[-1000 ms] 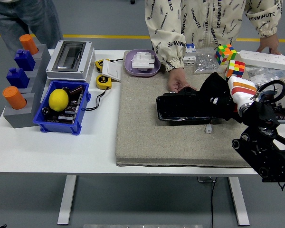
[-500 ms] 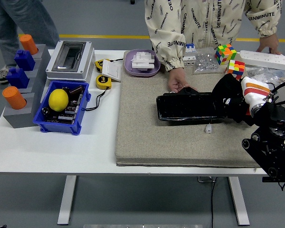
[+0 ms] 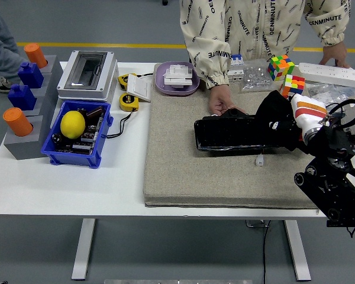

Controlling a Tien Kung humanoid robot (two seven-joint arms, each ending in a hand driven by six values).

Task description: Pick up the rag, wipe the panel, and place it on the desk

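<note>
I've got the right hand (image 3: 305, 121) in from the right edge, white and orange at the knuckles, fingers curled tight around the black rag (image 3: 276, 120). The rag is pressed onto the right end of the glossy black panel (image 3: 228, 134), which lies flat on the grey felt mat (image 3: 195, 171). Across the table a person's hand (image 3: 220, 100) rests on the panel's far left edge, holding it down; their other hand (image 3: 334, 54) sits on a white power strip (image 3: 331, 73). 2 Rubik's cubes (image 3: 282, 66) stand just behind the rag. Far left, a lemon (image 3: 73, 124) sits in the blue bin (image 3: 105, 131).
</note>
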